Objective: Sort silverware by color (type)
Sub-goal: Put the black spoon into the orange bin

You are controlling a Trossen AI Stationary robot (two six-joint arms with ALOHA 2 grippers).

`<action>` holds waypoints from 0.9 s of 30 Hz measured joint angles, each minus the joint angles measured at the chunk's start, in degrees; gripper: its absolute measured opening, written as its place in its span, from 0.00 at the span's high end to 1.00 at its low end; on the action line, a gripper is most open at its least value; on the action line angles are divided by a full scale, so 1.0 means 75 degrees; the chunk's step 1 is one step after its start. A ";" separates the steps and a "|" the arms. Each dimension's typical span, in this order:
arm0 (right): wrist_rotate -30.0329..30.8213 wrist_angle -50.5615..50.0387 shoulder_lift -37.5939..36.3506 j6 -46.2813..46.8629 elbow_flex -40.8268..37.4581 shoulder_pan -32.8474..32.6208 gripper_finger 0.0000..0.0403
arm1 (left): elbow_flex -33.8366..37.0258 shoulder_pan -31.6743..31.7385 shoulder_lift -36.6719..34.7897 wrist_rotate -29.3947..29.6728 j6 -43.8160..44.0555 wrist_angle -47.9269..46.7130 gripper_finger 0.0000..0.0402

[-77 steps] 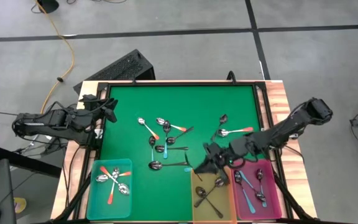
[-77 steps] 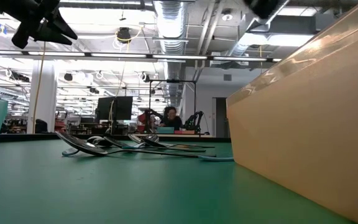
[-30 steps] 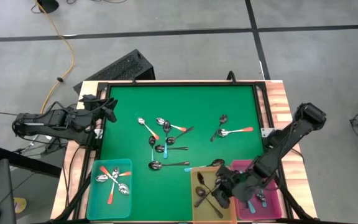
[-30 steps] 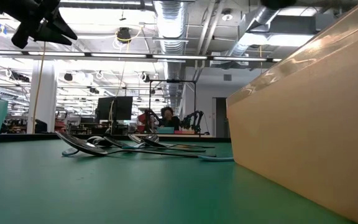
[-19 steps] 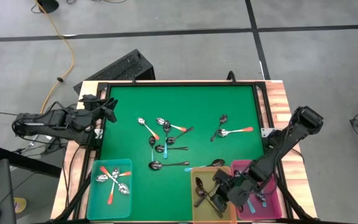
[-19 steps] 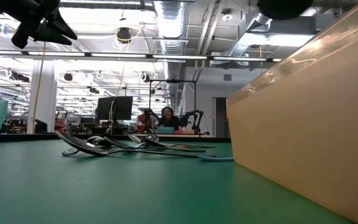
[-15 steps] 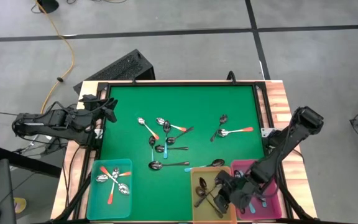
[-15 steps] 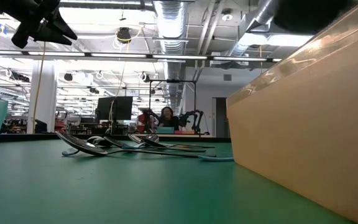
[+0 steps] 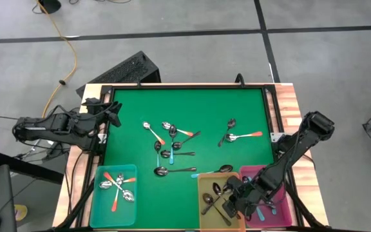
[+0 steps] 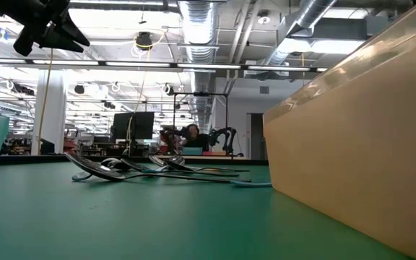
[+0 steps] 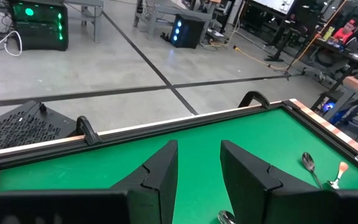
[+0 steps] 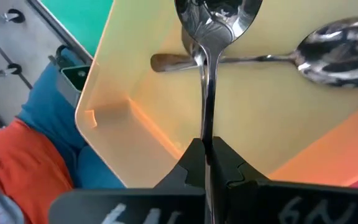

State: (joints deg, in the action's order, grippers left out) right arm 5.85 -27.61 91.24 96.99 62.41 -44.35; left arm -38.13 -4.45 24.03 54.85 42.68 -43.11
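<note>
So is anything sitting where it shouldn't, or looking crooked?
One light-blue-handled spoon lies against the yellow bin's far rim rather than in a bin. Other spoons lie criss-crossed mid-mat, unsorted. Nothing looks damaged.

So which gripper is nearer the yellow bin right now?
The right. The right gripper is over the yellow bin, fingers shut on a plain metal spoon. The left gripper waits at the table's far left edge, well away from the bin.
</note>
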 joint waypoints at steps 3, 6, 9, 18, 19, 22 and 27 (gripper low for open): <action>0.0000 -0.0062 0.0000 -0.0182 0.0000 0.0088 0.98 | 0.0000 0.0001 0.0000 0.0000 -0.0003 0.0000 0.74; 0.0000 -0.0105 0.0000 -0.0528 0.0000 0.0219 0.98 | 0.0000 0.0001 0.0000 0.0000 -0.0003 0.0000 0.74; -0.0008 -0.0141 0.0000 -0.0995 0.0000 0.0354 0.98 | 0.0000 0.0000 0.0000 -0.0003 -0.0003 -0.0003 0.74; -0.0304 -0.0435 0.0000 -0.1405 0.0000 0.0641 0.98 | 0.0000 -0.0001 0.0000 -0.0003 -0.0004 -0.0004 0.74; -0.0318 -0.0435 0.0000 -0.1405 0.0000 0.0635 0.98 | 0.0000 -0.0002 0.0000 -0.0003 -0.0006 -0.0006 0.74; -0.0350 -0.0438 0.0000 -0.1405 0.0000 0.0627 0.98 | 0.0000 -0.0002 0.0000 -0.0003 -0.0006 -0.0006 0.74; -0.0358 -0.0430 -0.0003 -0.1354 -0.0114 0.0628 0.98 | 0.0000 0.0001 0.0000 -0.0032 0.0009 -0.0008 0.74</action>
State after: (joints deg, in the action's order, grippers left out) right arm 3.16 -30.83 91.22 86.84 61.56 -39.64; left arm -38.13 -4.45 24.03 54.61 42.74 -43.18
